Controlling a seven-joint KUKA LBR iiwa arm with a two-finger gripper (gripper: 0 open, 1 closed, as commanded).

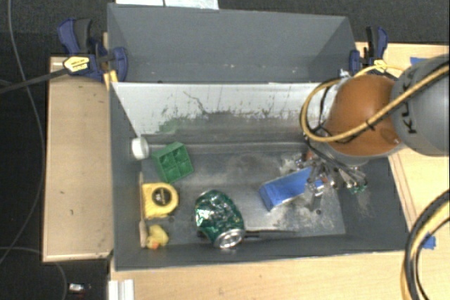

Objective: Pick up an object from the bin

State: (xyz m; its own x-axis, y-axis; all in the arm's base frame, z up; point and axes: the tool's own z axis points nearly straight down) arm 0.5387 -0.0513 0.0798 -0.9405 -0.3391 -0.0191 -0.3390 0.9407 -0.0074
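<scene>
Seeing gripper [318, 183] down at lower right of frame, right at blue block [283, 191]: flat, oblong, tilted, on bin [232, 46] floor. Can't tell from my end if jaws apart or clamped.

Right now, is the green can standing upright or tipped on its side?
Tipped on its side. The green can is crushed and lies lengthwise, with its round silver end pointing sideways, not up.
</scene>
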